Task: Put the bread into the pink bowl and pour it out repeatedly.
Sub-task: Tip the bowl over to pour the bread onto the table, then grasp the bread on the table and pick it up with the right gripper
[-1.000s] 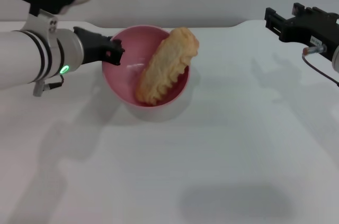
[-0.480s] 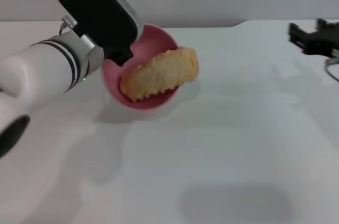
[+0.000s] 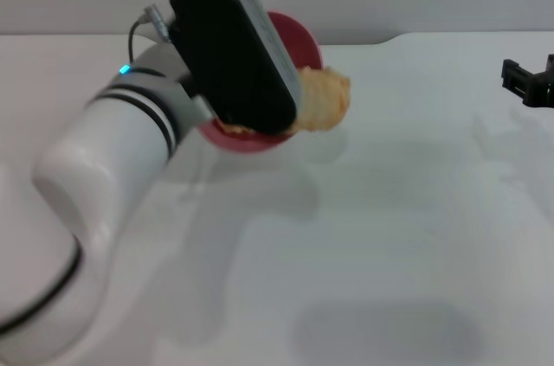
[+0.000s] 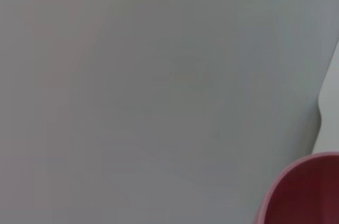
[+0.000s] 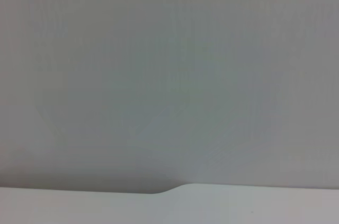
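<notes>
Careful: your left gripper [image 3: 227,18], fingers hidden, tips the pink bowl [image 3: 299,37] upper-centre; the bread [image 3: 325,99] may tumble and roll away.

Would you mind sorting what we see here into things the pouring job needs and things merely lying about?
In the job:
- pink bowl, tipped over by the left arm
- bread, poking out past the bowl's rim
- left gripper, hidden behind its own arm

Merely about:
- white table
- right gripper, off at the table's far right edge
</notes>
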You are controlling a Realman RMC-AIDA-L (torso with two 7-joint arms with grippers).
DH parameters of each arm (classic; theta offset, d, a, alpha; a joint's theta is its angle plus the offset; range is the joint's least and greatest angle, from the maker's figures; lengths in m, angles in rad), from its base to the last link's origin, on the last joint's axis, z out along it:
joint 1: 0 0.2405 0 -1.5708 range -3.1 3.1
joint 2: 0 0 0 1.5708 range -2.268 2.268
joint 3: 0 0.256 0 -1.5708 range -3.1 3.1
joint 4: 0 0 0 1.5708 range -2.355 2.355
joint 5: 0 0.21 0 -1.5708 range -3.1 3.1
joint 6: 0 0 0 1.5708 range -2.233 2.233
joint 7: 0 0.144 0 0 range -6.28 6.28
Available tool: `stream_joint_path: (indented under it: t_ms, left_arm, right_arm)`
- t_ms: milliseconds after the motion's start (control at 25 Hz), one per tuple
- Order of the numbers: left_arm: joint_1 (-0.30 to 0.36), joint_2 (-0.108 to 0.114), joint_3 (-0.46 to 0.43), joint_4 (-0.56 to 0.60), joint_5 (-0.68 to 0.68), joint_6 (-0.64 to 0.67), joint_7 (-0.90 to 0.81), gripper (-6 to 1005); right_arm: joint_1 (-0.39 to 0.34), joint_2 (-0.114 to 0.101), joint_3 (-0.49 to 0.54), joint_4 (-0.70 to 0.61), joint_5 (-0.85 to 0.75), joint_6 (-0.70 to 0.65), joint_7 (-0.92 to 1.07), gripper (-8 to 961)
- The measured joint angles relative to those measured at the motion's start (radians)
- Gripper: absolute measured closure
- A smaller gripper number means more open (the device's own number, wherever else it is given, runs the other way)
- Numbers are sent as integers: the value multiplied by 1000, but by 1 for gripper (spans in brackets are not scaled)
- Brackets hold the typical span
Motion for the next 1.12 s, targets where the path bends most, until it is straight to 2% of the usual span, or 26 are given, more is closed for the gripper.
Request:
stream_joint_path:
  t_ms: [80, 160, 440, 600, 760, 800, 880, 920, 960, 1000, 1080, 1120]
  left_arm:
    - [0, -1, 66, -31, 173, -1, -93, 950]
    - [0, 0, 106, -52, 265, -9, -119, 951]
    - [-1, 0, 183, -85, 342, -26, -108, 951]
    - [2, -1, 188, -89, 360, -30, -130, 951]
    - [-15, -1, 141, -58, 284, -71, -233, 951]
    - [-25, -1, 111, -38, 220, -96, -270, 950]
    - [-25, -1, 111, -38, 220, -96, -270, 950]
    - [-48, 1, 1, 16, -53, -160, -312, 950]
    - [-68, 4, -76, 22, -200, -212, -304, 950]
    - [-84, 6, -123, 23, -289, -259, -293, 950]
    - [-84, 6, -123, 23, -289, -259, -293, 950]
    - [-113, 6, -197, 19, -421, -352, -271, 950]
  right_arm:
    - [0, -1, 1, 1, 0, 0, -1, 351]
    - [0, -2, 1, 2, 0, 1, -2, 351]
    - [-1, -2, 2, 8, 0, 2, -15, 351]
    - [-1, -2, 2, 8, 1, 15, -15, 351]
    - [9, -2, -8, -7, 7, 58, -15, 351]
    - [10, -2, -12, -18, 7, 74, -15, 351]
    - [13, -1, -25, -41, 6, 109, -15, 351]
    - [16, -1, -32, -54, 4, 126, -15, 351]
    - [20, -1, -40, -65, 3, 146, -15, 351]
    - [27, -2, -46, -75, 3, 169, -15, 351]
    - [43, -2, -55, -93, 2, 216, -15, 351]
    - [52, -2, -58, -101, -1, 240, -15, 351]
